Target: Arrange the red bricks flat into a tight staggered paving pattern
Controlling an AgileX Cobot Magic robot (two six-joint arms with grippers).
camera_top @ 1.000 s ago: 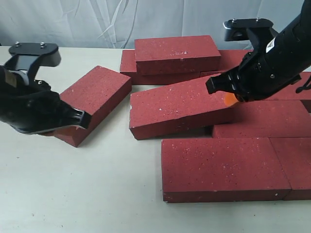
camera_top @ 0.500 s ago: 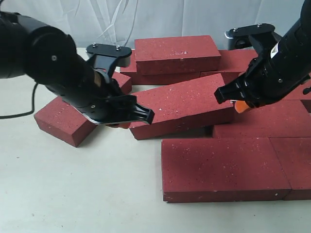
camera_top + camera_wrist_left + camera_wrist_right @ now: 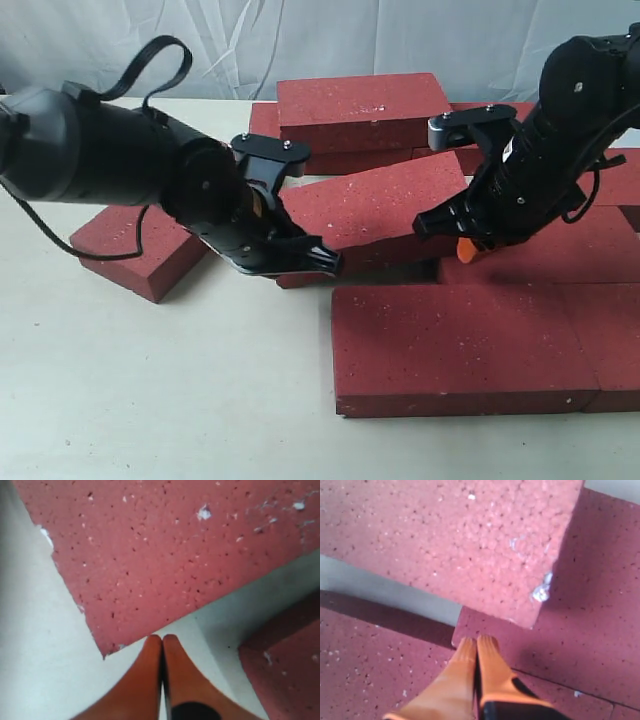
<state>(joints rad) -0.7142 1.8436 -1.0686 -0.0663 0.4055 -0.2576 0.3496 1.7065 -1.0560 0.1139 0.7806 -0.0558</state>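
Red tilted brick (image 3: 385, 205) leans upon a flat neighbouring brick (image 3: 585, 262).

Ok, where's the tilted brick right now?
The tilted brick lies mid-scene in the exterior view, between the left arm and right arm, right end propped on a flat brick, just behind the front brick.

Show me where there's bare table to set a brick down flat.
Widest bare table: the near-left stretch, between the loose brick behind and the front brick to its right. Crowded: the middle, where the left gripper and right gripper flank the tilted brick; right side and back are packed with bricks.
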